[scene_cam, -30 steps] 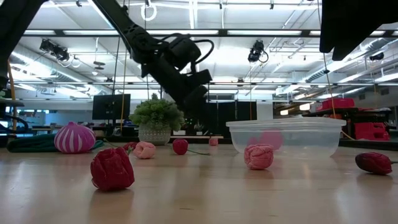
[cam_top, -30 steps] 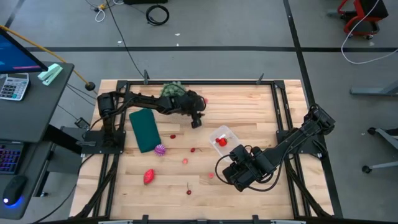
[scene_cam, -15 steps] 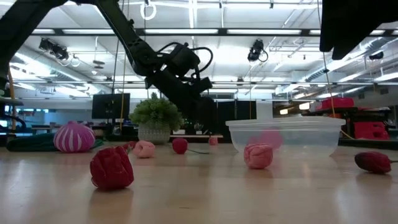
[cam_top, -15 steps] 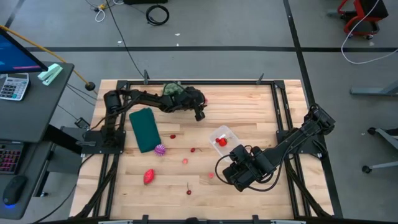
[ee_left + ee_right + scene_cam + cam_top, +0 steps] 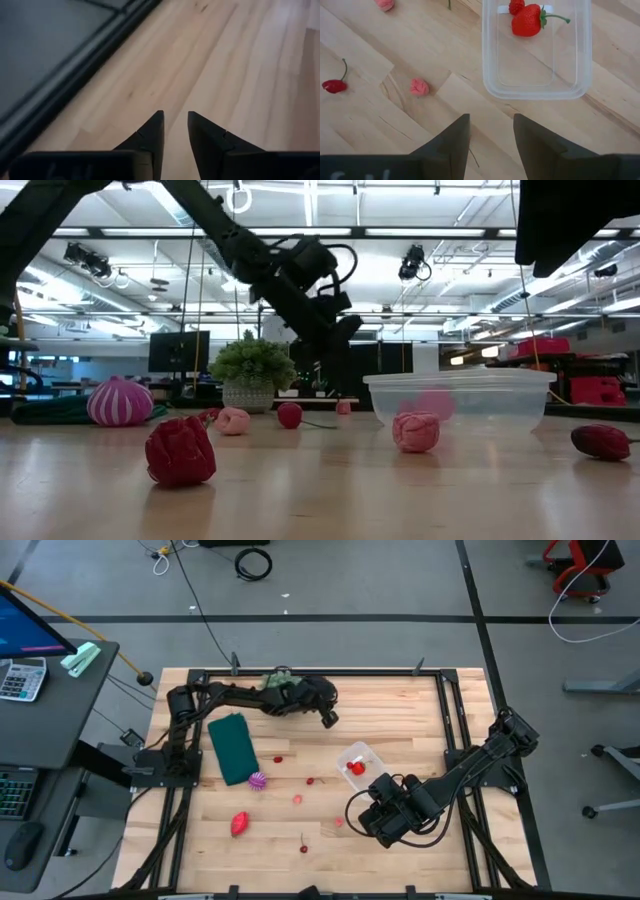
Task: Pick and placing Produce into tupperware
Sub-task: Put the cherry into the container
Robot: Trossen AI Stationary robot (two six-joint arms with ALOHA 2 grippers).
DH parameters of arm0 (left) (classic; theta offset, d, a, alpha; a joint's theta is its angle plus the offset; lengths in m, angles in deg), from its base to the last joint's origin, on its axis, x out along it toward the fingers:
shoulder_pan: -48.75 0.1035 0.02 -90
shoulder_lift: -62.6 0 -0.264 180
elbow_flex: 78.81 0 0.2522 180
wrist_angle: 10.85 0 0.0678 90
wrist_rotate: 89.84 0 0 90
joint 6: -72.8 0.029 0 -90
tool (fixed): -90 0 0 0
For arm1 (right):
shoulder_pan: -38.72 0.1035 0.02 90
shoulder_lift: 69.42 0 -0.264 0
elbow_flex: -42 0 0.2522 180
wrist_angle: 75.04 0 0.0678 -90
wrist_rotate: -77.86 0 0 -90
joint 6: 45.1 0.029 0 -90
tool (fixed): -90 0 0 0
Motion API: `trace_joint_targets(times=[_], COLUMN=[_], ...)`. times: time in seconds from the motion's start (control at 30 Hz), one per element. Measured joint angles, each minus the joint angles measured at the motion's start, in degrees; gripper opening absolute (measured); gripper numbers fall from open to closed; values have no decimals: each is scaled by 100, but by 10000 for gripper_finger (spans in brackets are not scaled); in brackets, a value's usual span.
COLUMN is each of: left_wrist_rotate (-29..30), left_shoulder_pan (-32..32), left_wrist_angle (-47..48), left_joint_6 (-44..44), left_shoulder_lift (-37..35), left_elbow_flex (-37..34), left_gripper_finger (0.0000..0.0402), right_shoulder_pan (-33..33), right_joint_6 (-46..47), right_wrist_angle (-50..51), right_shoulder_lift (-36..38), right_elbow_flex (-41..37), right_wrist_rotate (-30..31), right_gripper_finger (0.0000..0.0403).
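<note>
The left tool (image 5: pixel 328 718) hangs over the far middle of the surface (image 5: pixel 400 710), fingers slightly apart, empty; the right tool (image 5: pixel 490 137), parted and empty, waits near the tub (image 5: pixel 357 762), which holds a strawberry (image 5: pixel 526 21); berries (image 5: pixel 298 799) lie scattered beside it.

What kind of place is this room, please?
Probably a robotics lab or workshop. The wooden table sits in a black metal frame with two robot arms; cables lie across the grey floor, and the low view shows a large hall with ceiling lights.
</note>
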Motion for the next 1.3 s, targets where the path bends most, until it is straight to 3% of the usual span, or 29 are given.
trace_joint_targets(times=[0.13,0.27,0.43,0.83,0.93,1.03,1.13,1.23,1.3], left_wrist_rotate=[0,-21,-696,-813,-1015,-1597,-1964,-1785,-1244], left_shoulder_pan=[2,38,155,271,217,18,-393,-813,-1033], left_wrist_angle=[1664,2432,2400,2340,2322,2430,2742,3193,3301], left_joint_6=[-258,-172,-565,-1094,-898,-742,-22,723,1038], left_shoulder_lift=[88,267,569,846,846,846,846,772,647], left_elbow_flex=[838,1433,1567,1697,1743,1738,1741,1729,1732], left_gripper_finger=[80,73,72,82,82,82,79,72,69], right_shoulder_pan=[-27,-82,-98,-98,-98,-98,-98,-96,-94], right_joint_6=[0,-145,-287,-299,-302,-328,-331,-332,-328], right_wrist_angle=[4,-25,-67,-103,-105,-105,-105,-107,-108], right_shoulder_lift=[0,0,0,0,0,0,0,0,0], right_elbow_flex=[0,0,0,2,0,0,0,0,0], right_wrist_rotate=[0,0,1,-1,-2,-2,-2,-1,0], right_gripper_finger=[160,160,160,160,160,160,160,160,160])
